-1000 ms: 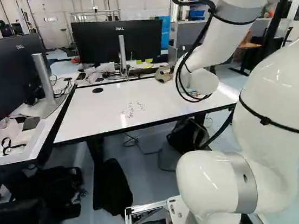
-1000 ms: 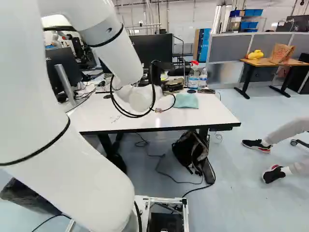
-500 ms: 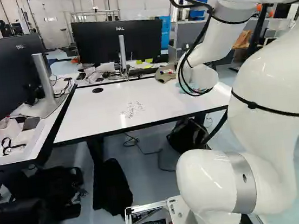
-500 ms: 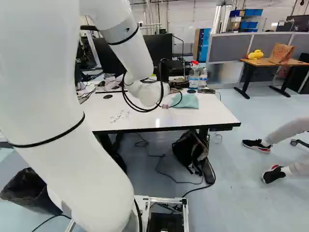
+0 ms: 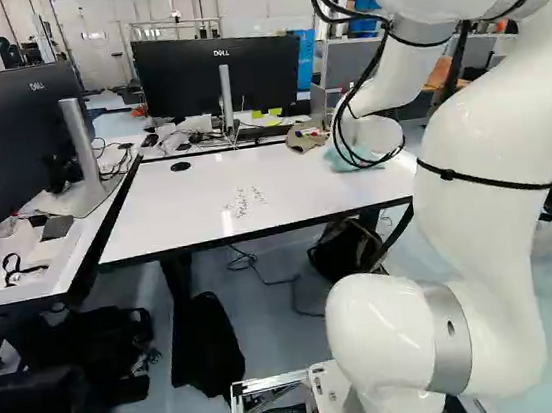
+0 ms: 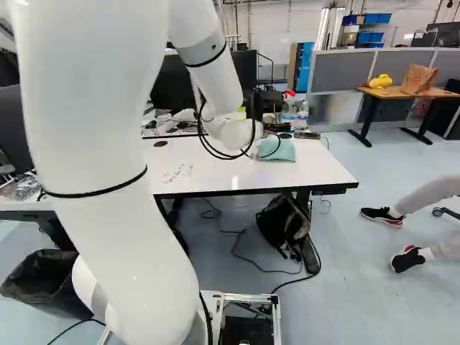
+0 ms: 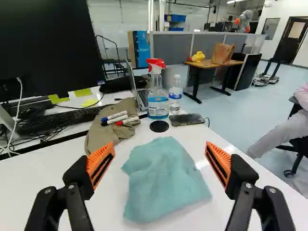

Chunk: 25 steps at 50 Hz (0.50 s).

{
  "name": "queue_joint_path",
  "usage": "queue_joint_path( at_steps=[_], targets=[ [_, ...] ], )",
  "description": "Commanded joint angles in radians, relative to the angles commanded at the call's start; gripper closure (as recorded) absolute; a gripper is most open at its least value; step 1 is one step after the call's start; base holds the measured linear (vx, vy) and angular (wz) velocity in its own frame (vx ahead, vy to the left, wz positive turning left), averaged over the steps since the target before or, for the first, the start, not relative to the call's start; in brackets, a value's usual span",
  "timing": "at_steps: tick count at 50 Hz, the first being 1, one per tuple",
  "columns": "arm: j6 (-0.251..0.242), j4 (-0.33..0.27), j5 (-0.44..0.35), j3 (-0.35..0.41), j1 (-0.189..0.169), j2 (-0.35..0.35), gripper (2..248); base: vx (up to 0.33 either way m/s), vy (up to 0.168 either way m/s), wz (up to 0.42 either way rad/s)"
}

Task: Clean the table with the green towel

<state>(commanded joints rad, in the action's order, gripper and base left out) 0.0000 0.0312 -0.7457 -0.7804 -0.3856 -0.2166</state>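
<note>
The towel [image 7: 163,180], blue-green, wrinkled and loosely spread, lies on the table [image 7: 43,175] ahead of the gripper [image 6: 255,106], whose 2 fingers stand wide apart, holding nothing. Since 1 second ago the arm [image 6: 93,129] has swung right, nearer the towel, which has stayed put. Beyond the towel are 3 markers [image 7: 118,119], a spray bottle [image 7: 158,100] and a phone [image 7: 186,120]; scribbles [image 5: 242,203] lie left of the gripper.
</note>
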Motion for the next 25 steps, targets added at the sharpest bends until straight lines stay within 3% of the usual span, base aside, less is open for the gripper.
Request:
queue_joint_path(
  at_steps=[25],
  targets=[
    [0.000, 0.054, 0.188, -0.143, -0.025, -0.122, 3, 0.000, 0.000, 0.000]
  ],
)
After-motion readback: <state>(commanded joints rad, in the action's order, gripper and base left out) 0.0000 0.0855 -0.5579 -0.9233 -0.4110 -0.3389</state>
